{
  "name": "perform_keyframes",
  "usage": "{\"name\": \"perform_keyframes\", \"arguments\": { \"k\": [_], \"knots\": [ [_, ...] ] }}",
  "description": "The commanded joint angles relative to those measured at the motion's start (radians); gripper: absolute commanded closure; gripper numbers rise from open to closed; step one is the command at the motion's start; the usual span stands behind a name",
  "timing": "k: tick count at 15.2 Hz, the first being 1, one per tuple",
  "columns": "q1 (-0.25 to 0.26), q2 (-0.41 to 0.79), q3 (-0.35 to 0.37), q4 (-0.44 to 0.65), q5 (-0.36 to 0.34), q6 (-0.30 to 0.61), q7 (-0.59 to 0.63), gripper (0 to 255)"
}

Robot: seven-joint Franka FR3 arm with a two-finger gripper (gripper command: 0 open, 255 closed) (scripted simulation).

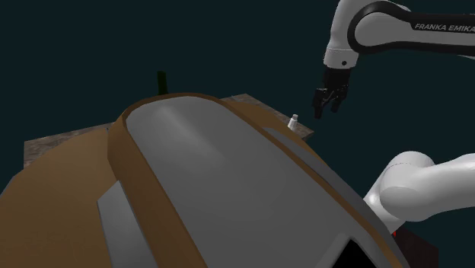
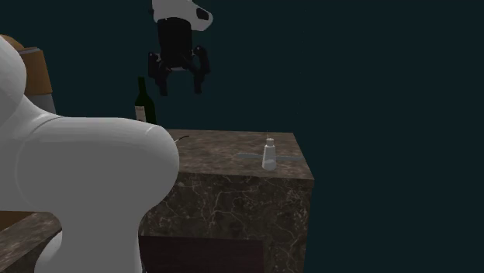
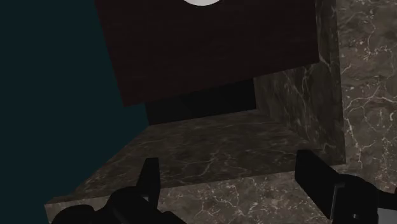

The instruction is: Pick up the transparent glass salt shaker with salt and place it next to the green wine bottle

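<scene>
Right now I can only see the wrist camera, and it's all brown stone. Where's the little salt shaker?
Observer: The salt shaker stands upright on the stone counter, near its corner at the second exterior view's right.
Operator: Is my gripper close to it?
Observer: No. The gripper hangs in the air well above the counter, apart from the salt shaker.
Operator: And where's the bottle?
Observer: The wine bottle, dark green with a pale label, stands upright toward that view's left, with the gripper hanging between it and the salt shaker.
</scene>
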Motion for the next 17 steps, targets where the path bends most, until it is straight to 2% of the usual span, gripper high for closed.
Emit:
{"name": "perform_keyframes", "arguments": {
  "k": [1,10,14,17],
  "knots": [
    [0.0,0.0,0.0,0.0,0.0,0.0,0.0,0],
    [-0.036,0.093,-0.22,-0.098,-0.084,0.334,-0.224,0],
    [-0.032,0.188,-0.327,-0.096,-0.084,0.487,-0.335,0],
    [-0.013,0.278,-0.411,-0.076,-0.057,0.596,-0.43,0]
  ]
}}
